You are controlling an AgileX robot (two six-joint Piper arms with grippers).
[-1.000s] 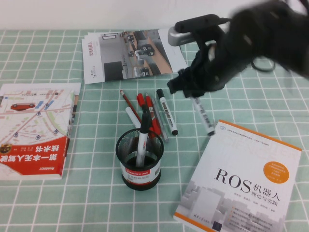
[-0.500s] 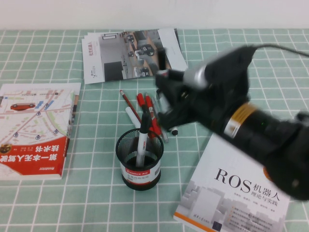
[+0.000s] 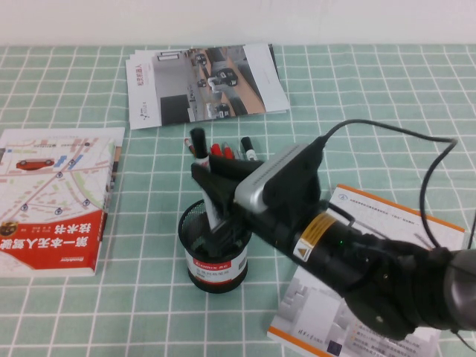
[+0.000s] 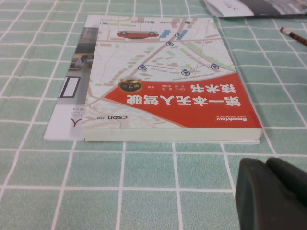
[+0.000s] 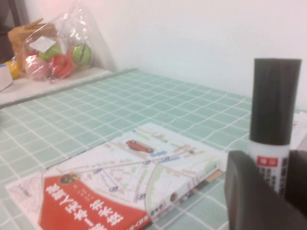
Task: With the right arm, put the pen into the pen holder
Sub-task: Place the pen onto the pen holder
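Green checked cloth covers the table (image 3: 59, 312), and across it my right arm (image 3: 357, 260) has swung in from the far side over the last second; it now reaches low over the ROS book (image 3: 416, 230) toward the middle. Half a second ago it was a blur above the loose markers; now the right gripper (image 3: 210, 195) sits directly over the pen holder (image 3: 216, 256), closed on the pen (image 3: 199, 149). That tells me the pick is done and the carry nearly so: I judge only the lowering and release remain.

The red map book (image 3: 56, 197) lies at my left, well apart from the cup, and the brochures (image 3: 201, 82) lie at the far edge. My left gripper (image 4: 273, 194) is parked just beside that red book; its fingers are closed.

The holder is black wire mesh with a white, red-striped label. The pen stands nearly upright in the grip, black cap upward, white barrel below it running down between the fingers; the right wrist view shows the cap (image 5: 273, 103) and a small red mark on the barrel. Its lower end is hidden behind the gripper, so I cannot say whether it has entered the cup.
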